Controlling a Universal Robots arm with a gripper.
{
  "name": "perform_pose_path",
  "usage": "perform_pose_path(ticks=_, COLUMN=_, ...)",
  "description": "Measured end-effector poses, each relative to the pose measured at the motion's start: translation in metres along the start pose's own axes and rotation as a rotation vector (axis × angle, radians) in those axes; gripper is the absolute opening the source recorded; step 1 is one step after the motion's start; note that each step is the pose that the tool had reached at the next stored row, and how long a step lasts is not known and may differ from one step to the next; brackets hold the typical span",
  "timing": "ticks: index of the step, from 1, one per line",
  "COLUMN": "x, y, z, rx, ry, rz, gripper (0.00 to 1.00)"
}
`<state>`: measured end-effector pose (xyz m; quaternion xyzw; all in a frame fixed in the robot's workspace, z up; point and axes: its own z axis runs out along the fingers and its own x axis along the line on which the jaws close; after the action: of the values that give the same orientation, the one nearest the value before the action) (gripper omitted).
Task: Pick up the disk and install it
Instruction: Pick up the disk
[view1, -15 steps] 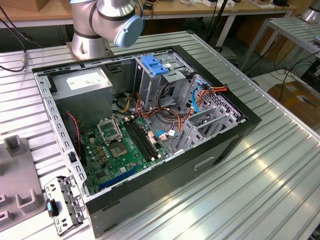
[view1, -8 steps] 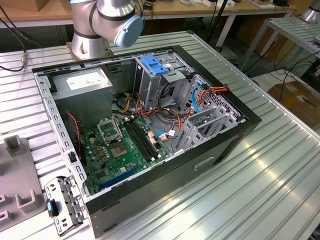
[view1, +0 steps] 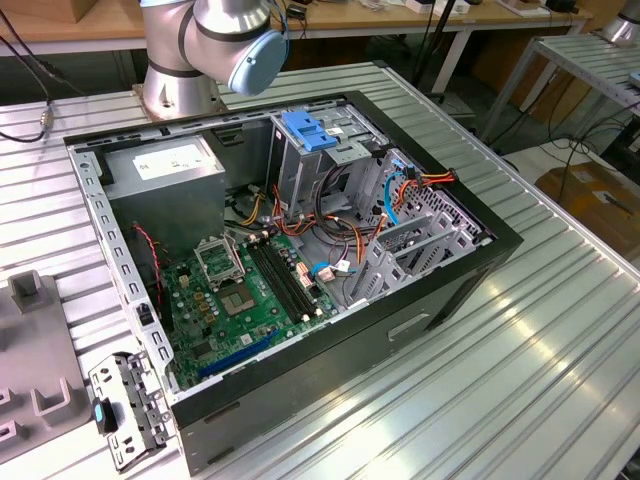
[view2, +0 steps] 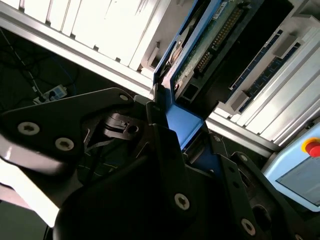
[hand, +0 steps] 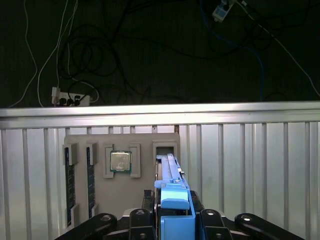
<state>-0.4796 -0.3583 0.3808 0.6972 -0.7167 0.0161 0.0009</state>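
Where the gripper (hand: 174, 222) reaches over the ribbed table (hand: 250, 175), its fingers (hand: 146, 215) are opening around the blue rail of the disk (hand: 170, 175). The disk stands on edge, with its far end at a slot in the grey tray (hand: 145, 145). I cannot tell whether that end is seated in the slot or lifted clear of it.

In the second wrist view the gripper (view2: 172, 135) has the same blue rail between its dark fingers (view2: 159, 127). The disk (view2: 200, 45) shows its green circuit board and a row of connector pins there.

On the tray, beside the disk's slot, a CPU (hand: 120, 161) lies flat in its own pocket. Two memory sticks (hand: 69, 185) stand in slots beyond it. A pendant (view2: 300, 170) with a red button lies near the tray in the second wrist view.

In the exterior view the case (view1: 400, 330) lies open on the table (view1: 500, 400), with its motherboard (view1: 240, 290) facing up. The metal cage (view1: 300, 165) stands at the case's far side, with a blue latch (view1: 305, 130) on top. A grey power supply (view1: 165, 165) sits on the exterior view's left of the cage. The arm (view1: 215, 40) has its base just behind the case.
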Motion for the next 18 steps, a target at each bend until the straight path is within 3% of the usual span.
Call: perform_pose_path(ticks=18, x=0.0001, y=-0.0001, z=-0.0065, rx=-0.0002, ry=-0.0001, rz=0.0, gripper=0.37)
